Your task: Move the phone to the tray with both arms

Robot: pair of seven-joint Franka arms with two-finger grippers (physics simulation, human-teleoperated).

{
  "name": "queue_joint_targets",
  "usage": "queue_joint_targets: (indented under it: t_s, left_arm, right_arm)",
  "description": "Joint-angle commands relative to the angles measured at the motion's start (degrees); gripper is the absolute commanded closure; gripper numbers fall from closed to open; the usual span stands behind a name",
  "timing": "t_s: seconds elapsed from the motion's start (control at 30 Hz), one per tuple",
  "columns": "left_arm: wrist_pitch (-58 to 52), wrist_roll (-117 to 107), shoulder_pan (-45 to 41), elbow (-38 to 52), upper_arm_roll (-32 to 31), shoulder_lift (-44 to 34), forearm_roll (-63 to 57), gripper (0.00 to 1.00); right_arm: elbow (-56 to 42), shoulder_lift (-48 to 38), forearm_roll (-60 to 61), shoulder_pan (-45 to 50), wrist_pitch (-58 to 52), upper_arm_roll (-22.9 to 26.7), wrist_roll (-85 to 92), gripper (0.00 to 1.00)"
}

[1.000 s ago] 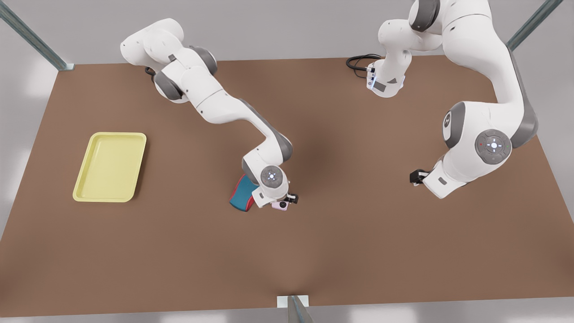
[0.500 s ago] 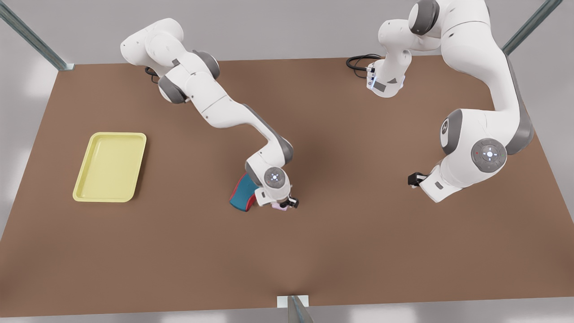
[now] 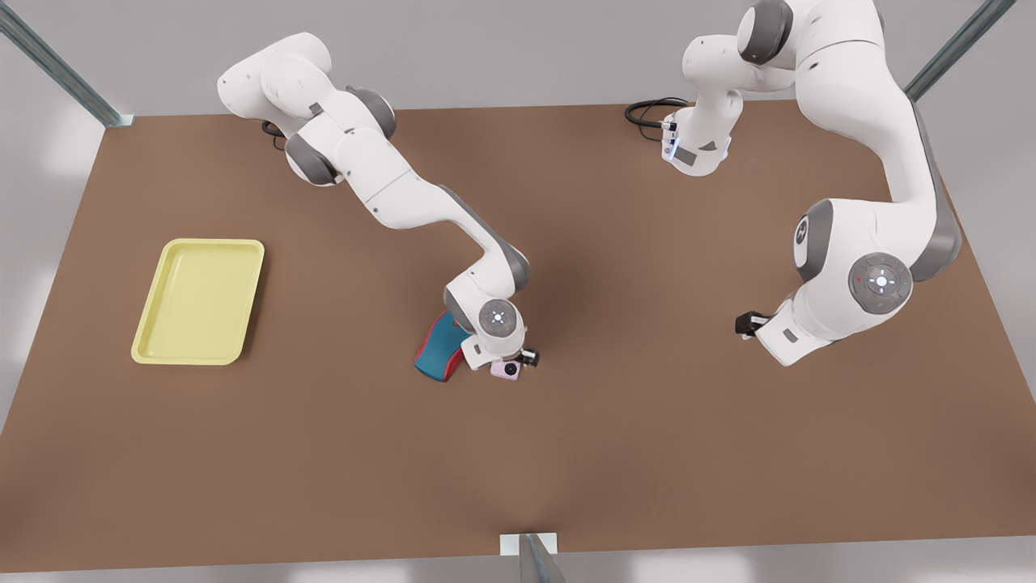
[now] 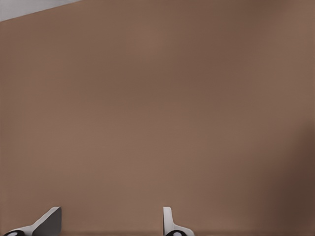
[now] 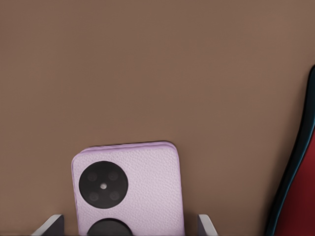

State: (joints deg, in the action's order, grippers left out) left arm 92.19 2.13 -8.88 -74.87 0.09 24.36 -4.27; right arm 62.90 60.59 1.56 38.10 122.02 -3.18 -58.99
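The brown table (image 3: 647, 453) carries 2 white arms. The one reaching to mid-table belongs to the right gripper (image 3: 511, 361), matched by its wrist view looking down on the phone. The other arm, well off toward the front view's right, belongs to the left gripper (image 3: 746, 324), whose wrist view looks onto bare table.

Over the last second the right arm dipped, its wrist covering nearly all of the phone half a second ago, and it has now come back up a little, so 1 black lens shows again below the wrist. The left arm drifted slightly lower and toward the middle. My reading is that the right gripper has just positioned for a grasp and nothing has been carried yet.

The tray (image 3: 199, 301) lies far from the right gripper, toward the front view's left, with nothing in it. The blue-and-red mouse (image 3: 435, 350) sits just beside that gripper on its tray-ward side.

The phone (image 5: 129, 189) lies flat, directly under the right gripper, between its 2 fingertips (image 5: 49, 225). The fingers are spread wider than the phone, with a sliver of table visible on each side, so they hold nothing. The left gripper (image 4: 110, 223) is likewise spread wide, holding nothing, and waits.
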Motion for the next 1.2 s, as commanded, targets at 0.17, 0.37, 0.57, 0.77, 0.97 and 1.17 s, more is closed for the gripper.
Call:
queue_joint_targets:
  t_s: [0.17,0.37,0.57,0.77,0.97,1.17]
  left_arm:
    - [0.0,0.59,0.0,-0.1,0.0,0.25,-0.04,0.0]
    - [-0.08,0.5,0.0,-0.19,0.0,0.25,-0.04,0.0]
    - [-0.17,0.5,-0.09,-0.19,0.0,0.16,-0.04,0.0]
    - [-0.17,0.33,-0.09,-0.01,0.0,-0.19,-0.12,0.0]
    - [-0.08,-0.29,-0.17,0.08,0.0,-0.36,-0.12,0.0]
    - [-0.08,-0.38,-0.26,0.08,-0.09,-0.54,-0.12,0.0]
  right_arm:
    - [1.61,0.05,-1.48,-0.04,2.87,-1.65,6.08,0.0]
    - [1.44,-0.03,-1.12,-0.48,2.87,-1.57,6.44,0.17]
    - [1.44,-0.39,-0.86,-0.65,2.79,-1.57,6.44,0.29]
    - [1.7,-0.65,-0.77,-0.65,2.79,-1.57,6.44,0.3]
    - [3.63,-2.85,-0.77,-2.15,2.52,-1.57,8.02,0.28]
    - [22.87,-20.24,-0.77,-8.91,2.17,-2.01,17.5,0.26]
